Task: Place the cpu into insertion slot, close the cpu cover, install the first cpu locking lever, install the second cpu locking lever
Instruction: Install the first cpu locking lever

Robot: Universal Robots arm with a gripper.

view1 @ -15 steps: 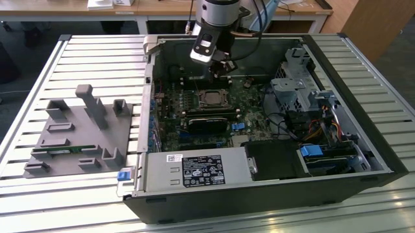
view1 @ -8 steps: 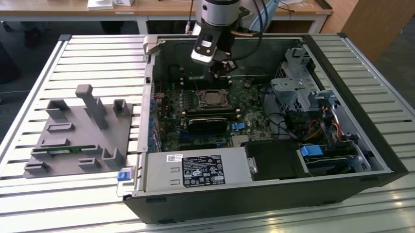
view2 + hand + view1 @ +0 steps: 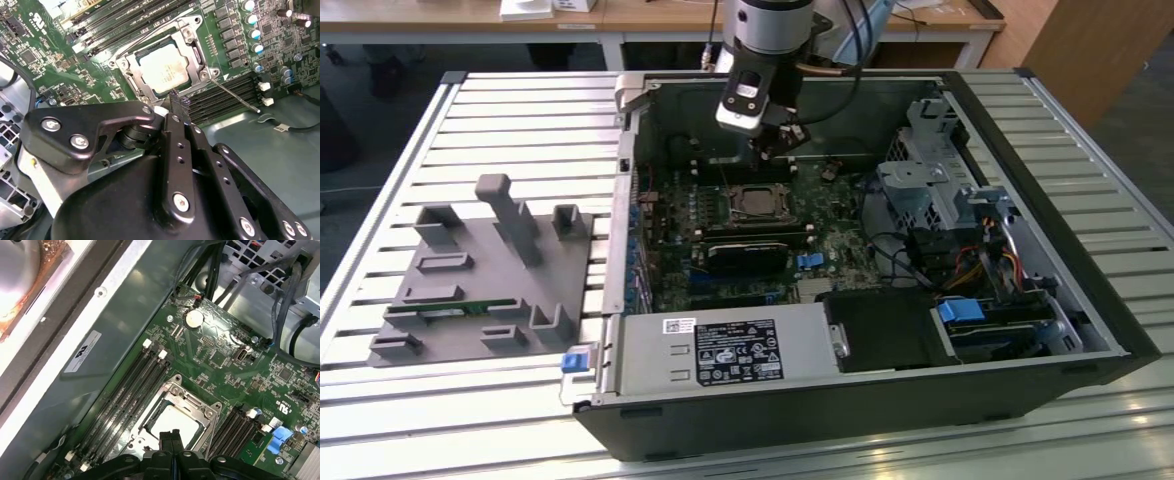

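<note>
In the exterior view, you are looking at an open computer case point(image 3: 854, 410) lying on a slatted surface point(image 3: 400, 130). Your hand point(image 3: 781, 140) is hanging inside the case, above the green board point(image 3: 827, 200) and near the cpu point(image 3: 754, 203). A grey holder point(image 3: 480, 270) is sitting on the surface at the exterior view's left, right beside the case. In the second wrist view, the fingers point(image 3: 175, 107) of your hand are pressing together with nothing between them. The tip is sitting right by the edge of the cpu cover point(image 3: 132, 75); you cannot tell if it is touching. The cpu point(image 3: 165, 70) is lying flat in the insertion slot point(image 3: 139, 75). The cover is lying down around it, and the silver face is showing through the square hole. A thin locking lever point(image 3: 235, 95) is sticking out from one corner of the cover, across the long black slots point(image 3: 235, 82). In the first wrist view, your hand point(image 3: 170, 437) is hovering over the cpu point(image 3: 172, 422), with its fingers together.
</note>
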